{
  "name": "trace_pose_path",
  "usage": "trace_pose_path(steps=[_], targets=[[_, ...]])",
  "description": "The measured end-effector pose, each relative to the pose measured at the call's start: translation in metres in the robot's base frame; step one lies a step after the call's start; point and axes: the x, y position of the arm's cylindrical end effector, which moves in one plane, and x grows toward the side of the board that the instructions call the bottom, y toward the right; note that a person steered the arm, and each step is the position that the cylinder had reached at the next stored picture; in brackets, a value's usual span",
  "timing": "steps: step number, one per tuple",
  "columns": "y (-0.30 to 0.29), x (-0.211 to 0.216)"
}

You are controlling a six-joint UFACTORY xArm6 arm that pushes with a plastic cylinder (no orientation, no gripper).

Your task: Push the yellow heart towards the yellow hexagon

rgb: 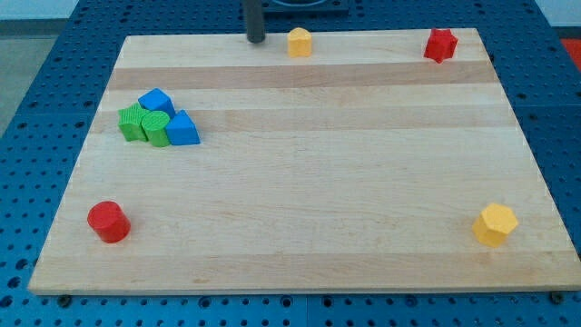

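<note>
Camera view gives us no legible writing. Our tip (256, 40) is a bare rod with no jaws to spread or press, and it rests at the table's (309, 209) top edge, just left of the yellow heart (300, 42), apart from it. The yellow hexagon (496, 224) sits near the bottom right corner, across wide open wood. A red star (440, 44) holds the top right corner.
</note>
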Motion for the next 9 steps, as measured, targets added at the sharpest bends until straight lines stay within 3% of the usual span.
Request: trace_pose_path(steps=[2,4,7,9], targets=[[0.071,0.005],[0.093,0.055],[0.049,0.064],[0.045,0.102]])
